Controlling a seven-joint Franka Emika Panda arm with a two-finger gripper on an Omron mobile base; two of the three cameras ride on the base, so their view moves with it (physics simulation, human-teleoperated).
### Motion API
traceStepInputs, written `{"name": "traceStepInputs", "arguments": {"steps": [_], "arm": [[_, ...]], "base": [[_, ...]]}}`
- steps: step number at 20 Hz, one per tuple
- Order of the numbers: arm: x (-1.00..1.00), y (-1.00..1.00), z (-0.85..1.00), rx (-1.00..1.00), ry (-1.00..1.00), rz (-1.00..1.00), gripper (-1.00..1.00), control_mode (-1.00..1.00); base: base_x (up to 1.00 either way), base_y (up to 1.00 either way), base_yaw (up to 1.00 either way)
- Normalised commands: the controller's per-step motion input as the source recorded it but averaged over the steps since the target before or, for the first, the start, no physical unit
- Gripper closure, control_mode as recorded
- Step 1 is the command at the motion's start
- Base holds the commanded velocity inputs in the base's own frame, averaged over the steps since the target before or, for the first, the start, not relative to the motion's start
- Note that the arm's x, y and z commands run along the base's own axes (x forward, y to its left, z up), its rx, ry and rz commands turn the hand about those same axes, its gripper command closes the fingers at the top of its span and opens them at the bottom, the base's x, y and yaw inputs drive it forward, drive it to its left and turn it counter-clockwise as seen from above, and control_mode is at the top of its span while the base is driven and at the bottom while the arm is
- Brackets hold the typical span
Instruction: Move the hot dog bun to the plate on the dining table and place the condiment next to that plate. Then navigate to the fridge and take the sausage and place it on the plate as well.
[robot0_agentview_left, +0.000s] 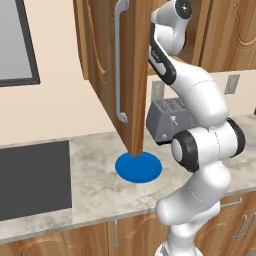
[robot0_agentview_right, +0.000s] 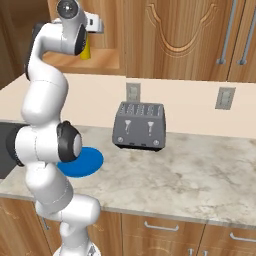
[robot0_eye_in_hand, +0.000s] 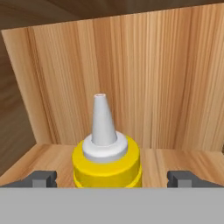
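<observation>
Condiment stands upright on a wooden cupboard shelf, between the wide-apart fingers of the pincer, untouched. Below, a blue plate and toaster sit on the countertop.

Condiment: yellow squeeze bottle with white collar and white pointed nozzle, upright, nozzle straight up. It stands on the wood floor of an open upper cabinet, clear of the back panel and the side wall. In the right base view a sliver of the yellow body shows on that shelf, mostly hidden behind the arm.
</observation>
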Motion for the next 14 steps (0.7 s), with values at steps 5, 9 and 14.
{"name": "traceStepInputs", "arguments": {"steps": [5, 9, 14], "arm": [[0.09, 0.0, 0.0, 0.0, 0.0, -0.01, 1.0, -1.0], [0.02, 0.0, 0.0, 0.0, 0.0, 0.0, 1.0, -1.0], [-0.56, -0.04, 0.0, 0.04, -0.06, 0.0, 1.0, -1.0]], "base": [[0.0, 0.0, 0.0], [0.0, 0.0, 0.0], [0.0, 0.0, 0.0]]}}
